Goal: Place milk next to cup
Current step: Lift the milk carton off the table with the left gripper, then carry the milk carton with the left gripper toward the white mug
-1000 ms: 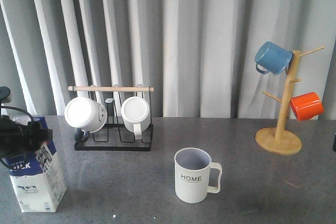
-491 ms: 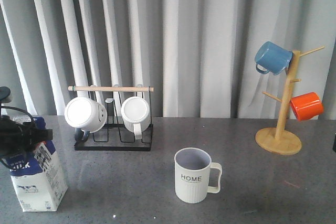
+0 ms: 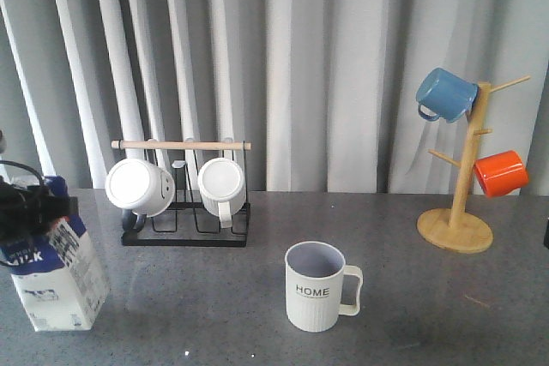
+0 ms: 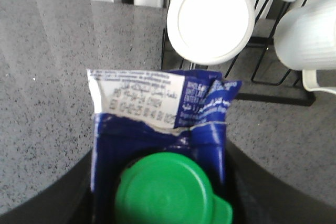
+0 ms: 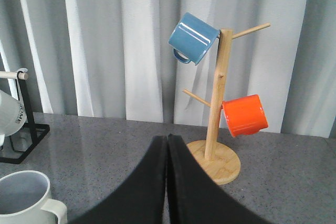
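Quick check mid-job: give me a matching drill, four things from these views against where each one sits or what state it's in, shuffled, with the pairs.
Things:
1. milk
2. cup
3. blue mug
4. right gripper

States:
A. hung on the wooden mug tree
B. shut, holding nothing
C. tilted, clamped at its top by the left gripper
D. upright on the table, mid-front

Pairs: 1-C, 2-D, 3-A, 4-B

Left gripper point(image 3: 26, 203) black, looped cable; right gripper point(image 5: 167, 182) fingers black (smooth, tapered).
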You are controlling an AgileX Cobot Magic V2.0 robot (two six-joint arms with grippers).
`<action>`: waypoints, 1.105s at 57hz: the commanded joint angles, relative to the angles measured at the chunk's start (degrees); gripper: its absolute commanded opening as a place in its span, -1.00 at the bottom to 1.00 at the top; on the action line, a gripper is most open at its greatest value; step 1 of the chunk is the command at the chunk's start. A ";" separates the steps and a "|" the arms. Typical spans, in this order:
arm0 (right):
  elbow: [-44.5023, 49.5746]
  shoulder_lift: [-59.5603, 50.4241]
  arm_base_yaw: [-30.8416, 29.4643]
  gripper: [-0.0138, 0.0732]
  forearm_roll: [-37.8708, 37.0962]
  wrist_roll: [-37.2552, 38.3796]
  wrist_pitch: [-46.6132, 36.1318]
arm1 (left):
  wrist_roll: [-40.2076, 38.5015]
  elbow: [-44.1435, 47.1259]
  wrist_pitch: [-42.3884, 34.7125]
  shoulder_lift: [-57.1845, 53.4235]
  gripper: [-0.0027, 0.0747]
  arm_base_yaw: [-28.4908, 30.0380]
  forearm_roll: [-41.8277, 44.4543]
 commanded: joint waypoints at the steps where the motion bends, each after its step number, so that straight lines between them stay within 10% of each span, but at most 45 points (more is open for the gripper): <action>1: -1.93 -0.46 -0.41 -0.70 -0.08 -0.10 -3.93 | -0.58 -1.97 -5.19 -7.12 -0.41 0.01 -0.62; 40: -1.93 -0.46 -0.41 -0.70 -0.08 -0.15 -3.63 | 1.70 -1.97 -1.24 -19.48 -0.41 -1.18 -4.27; 63: -1.93 -0.46 -0.41 -0.70 -0.08 -0.15 -3.63 | 36.15 -1.97 -7.82 -14.10 -0.41 -18.71 -31.88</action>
